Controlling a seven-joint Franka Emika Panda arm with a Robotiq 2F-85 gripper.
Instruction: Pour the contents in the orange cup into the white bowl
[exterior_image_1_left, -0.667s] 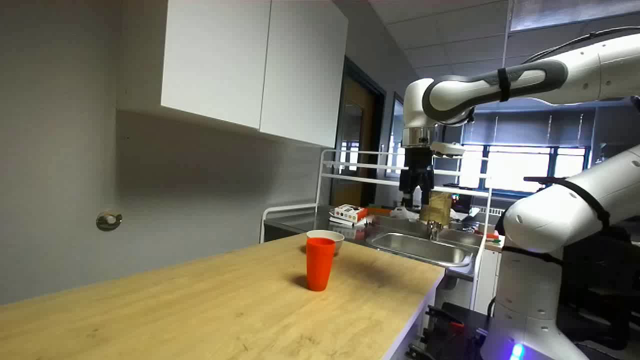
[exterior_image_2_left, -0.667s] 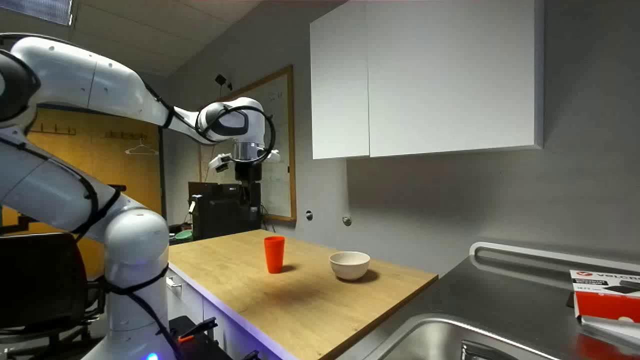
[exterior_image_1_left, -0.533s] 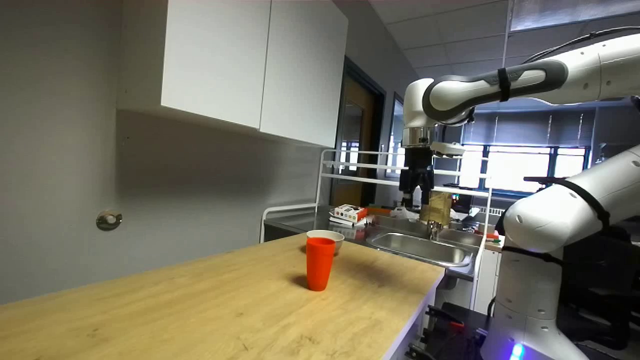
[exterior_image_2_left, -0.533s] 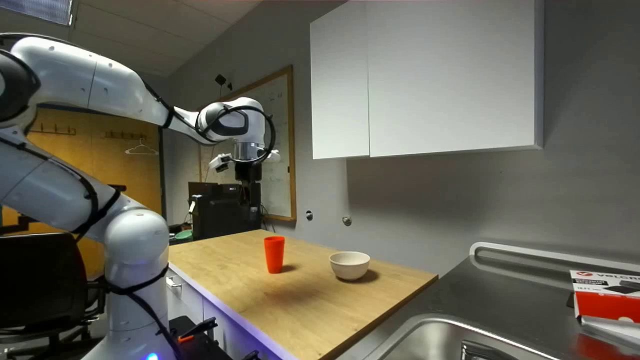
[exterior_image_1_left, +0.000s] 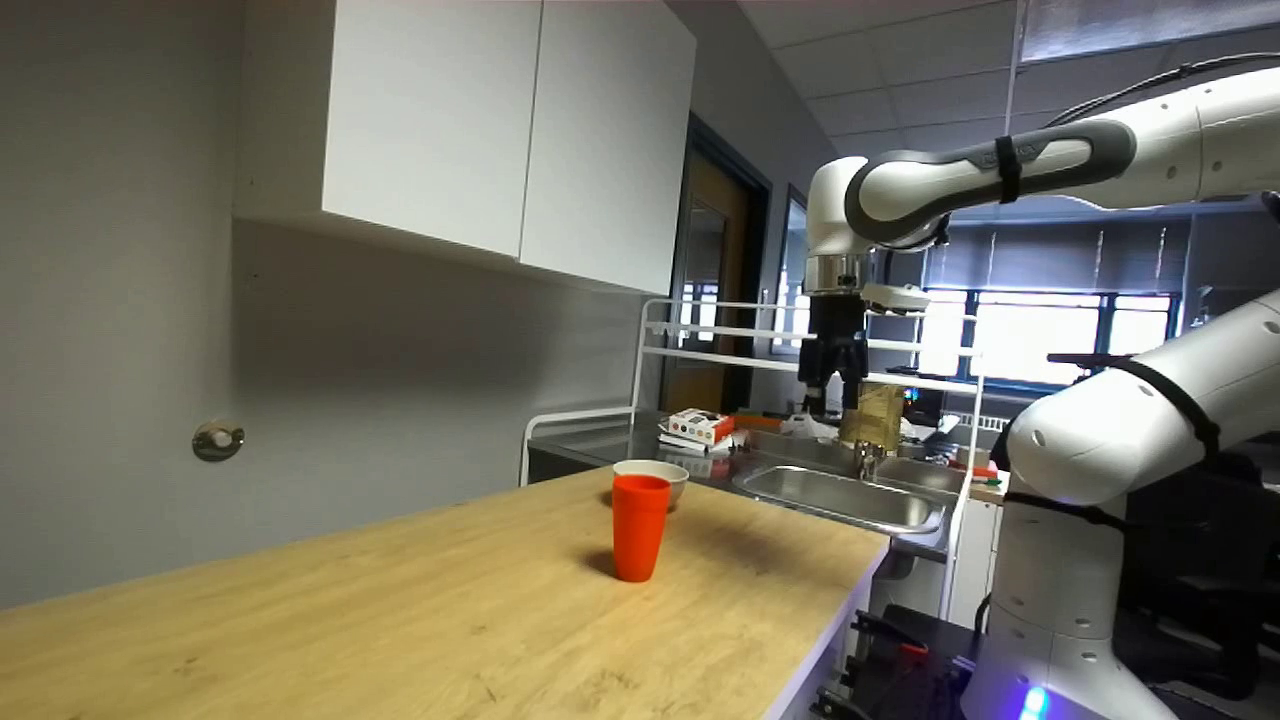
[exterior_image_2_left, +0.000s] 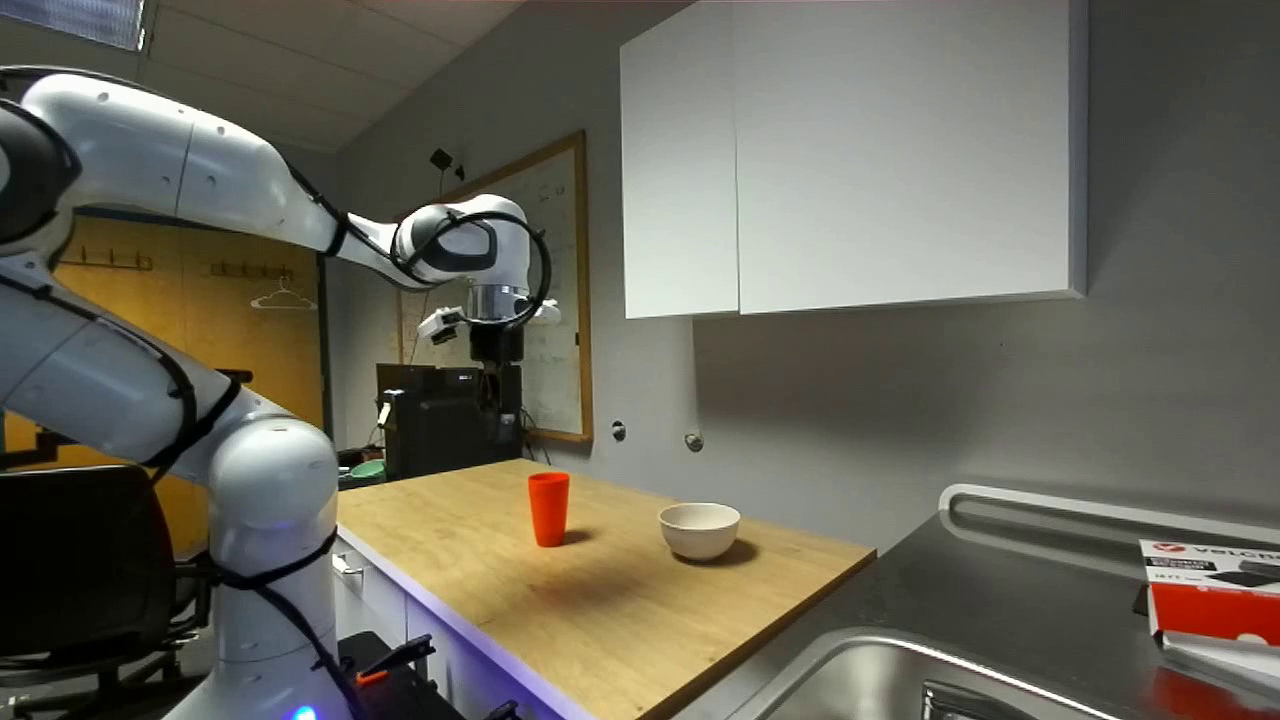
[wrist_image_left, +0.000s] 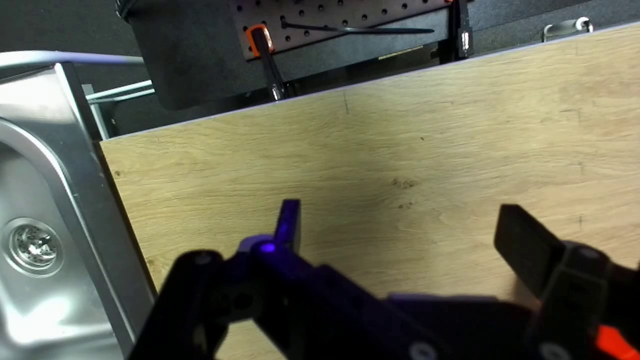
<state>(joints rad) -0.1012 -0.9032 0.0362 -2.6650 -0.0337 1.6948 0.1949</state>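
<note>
1. So the orange cup (exterior_image_2_left: 549, 510) is standing upright on the wooden tabletop (exterior_image_1_left: 400, 620), wider rim up, and I can't make out what's inside it from these angles
2. White bowl (exterior_image_2_left: 700, 530) sits right side up on the same tabletop, near the cup but not touching it
3. The gripper (wrist_image_left: 400, 215) hangs well above the wood, pointing straight down, fingers spread wide with plain wood grain showing between them in the wrist view
4. White Panda arm (exterior_image_2_left: 275, 470) stands beside the tabletop, with a blue light (exterior_image_1_left: 1034, 703) glowing down at its base
5. Along that edge the wrist view has an orange-and-black clamp (wrist_image_left: 270, 70), plus a black cable tie (wrist_image_left: 357, 30) lying partly over a perforated plate (wrist_image_left: 310, 7)
6. Past the end of the tabletop there's a steel sink (exterior_image_1_left: 845, 497), its drain (wrist_image_left: 35, 247) visible from the wrist, and a red-and-white box (exterior_image_2_left: 1215, 605) on the dark counter (exterior_image_2_left: 1010, 580)
7. Further out, white wall cabinets (exterior_image_2_left: 850, 160) hang on the grey wall (exterior_image_2_left: 830, 420), and there's a wood-framed whiteboard (exterior_image_2_left: 555, 330) and a black office chair (exterior_image_2_left: 80, 570) too
</note>
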